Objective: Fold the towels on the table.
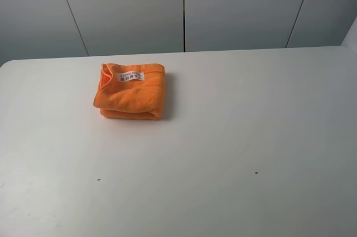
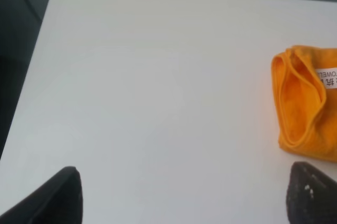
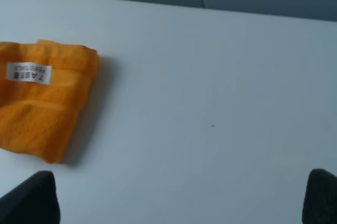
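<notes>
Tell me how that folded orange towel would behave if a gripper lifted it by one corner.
The towel looks soft and fuzzy, so it would probably droop limply. Its stacked layers, open along one edge, would likely fall apart and unfold. It looks light, and pushed, it would more likely bunch than slide.

Diffuse, even light is filling all three views; no hard glare is showing on the table [image 1: 234, 136]. The towel [image 1: 131, 91] is casting a soft shadow toward its right side in the exterior high view, so light is probably arriving from the left. The right wrist view is reading cooler and bluish, with the shadow beside the towel [image 3: 45, 105] denser. Both wrist views are looking slightly soft, the dark fingertips [image 2: 58, 197] blurring at the frame edge.
</notes>
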Robot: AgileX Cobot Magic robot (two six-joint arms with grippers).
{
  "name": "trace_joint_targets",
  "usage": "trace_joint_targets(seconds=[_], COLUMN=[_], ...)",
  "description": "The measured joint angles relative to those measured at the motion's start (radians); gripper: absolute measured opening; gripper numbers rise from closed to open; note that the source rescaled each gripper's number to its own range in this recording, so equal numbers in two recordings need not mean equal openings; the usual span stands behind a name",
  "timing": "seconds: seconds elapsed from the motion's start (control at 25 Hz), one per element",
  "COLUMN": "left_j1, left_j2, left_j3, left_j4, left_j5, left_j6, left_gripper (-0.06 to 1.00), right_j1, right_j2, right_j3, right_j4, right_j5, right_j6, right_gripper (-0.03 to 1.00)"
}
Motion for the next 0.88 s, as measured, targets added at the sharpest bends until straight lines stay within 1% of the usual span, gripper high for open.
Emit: trace_joint_targets(seconds=[0.12, 0.24, 0.44, 0.6, 0.72, 0.88], left_j1=[0.000, 0.000, 0.000, 0.000, 0.000, 0.000], left_j2=[-0.135, -0.255, -0.432, -0.568, -0.663, -0.790], left_j3=[0.027, 0.053, 0.131, 0.212, 0.273, 0.351], left_j4=[-0.004, -0.004, -0.004, -0.033, -0.045, -0.046], left_j5=[0.050, 0.107, 0.135, 0.140, 0.143, 0.144], left_j6=[0.000, 0.000, 0.000, 0.018, 0.029, 0.068], left_gripper=[0.99, 0.99, 0.99, 0.99, 0.99, 0.99], right_j1=[0.000, 0.000, 0.000, 0.030, 0.044, 0.044], right_j2=[-0.202, -0.400, -0.713, -0.922, -1.051, -1.201], right_j3=[0.073, 0.145, 0.276, 0.397, 0.477, 0.551], right_j4=[-0.016, -0.055, -0.198, -0.300, -0.324, -0.332], right_j5=[0.000, 0.000, 0.062, 0.084, 0.113, 0.153], right_j6=[0.002, 0.014, 0.086, 0.171, 0.192, 0.200], right_gripper=[1.00, 1.00, 1.00, 1.00, 1.00, 1.00])
